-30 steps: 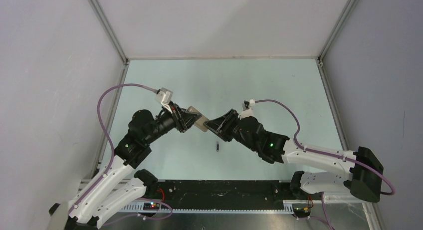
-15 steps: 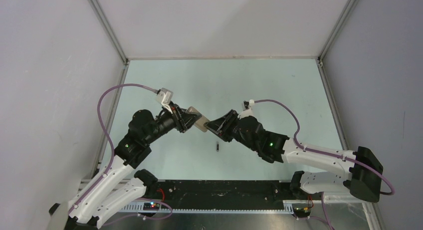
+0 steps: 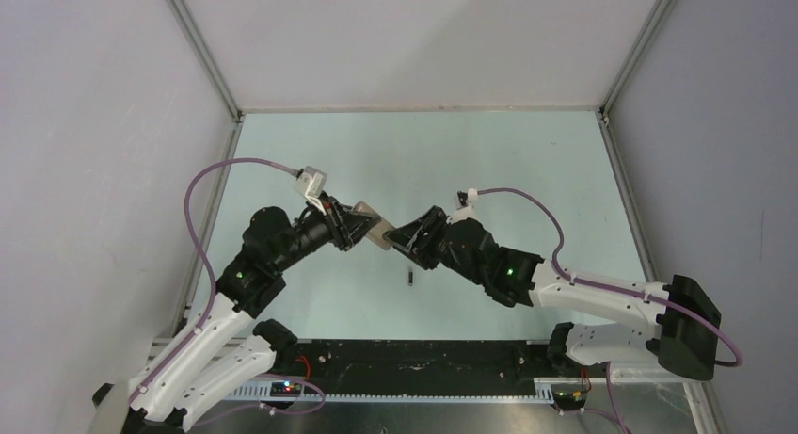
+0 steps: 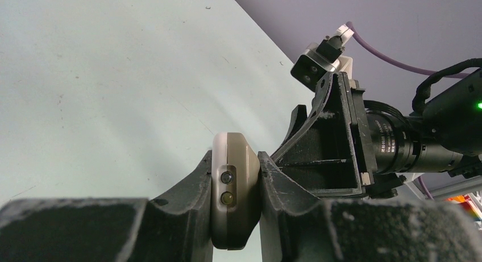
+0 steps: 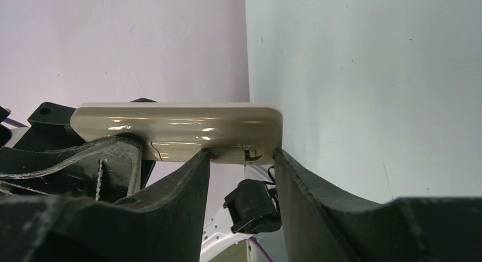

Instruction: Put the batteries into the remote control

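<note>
My left gripper (image 3: 361, 229) is shut on the remote control (image 3: 375, 230) and holds it above the table. In the left wrist view the remote (image 4: 234, 194) sits edge-on between the two pads, its end with two small LEDs facing the camera. My right gripper (image 3: 397, 238) meets the remote's free end. In the right wrist view the beige-grey back (image 5: 176, 131) runs across, and my right gripper (image 5: 241, 157) is open, its fingertips against the lower edge on either side of a small latch. A dark battery (image 3: 410, 278) lies on the table below. The blue battery is out of view.
The pale green table (image 3: 489, 161) is walled in by grey panels on three sides. The arm bases and a black rail (image 3: 414, 359) line the near edge.
The right gripper has opened a little. The left arm, the remote and the dark battery have not moved.
</note>
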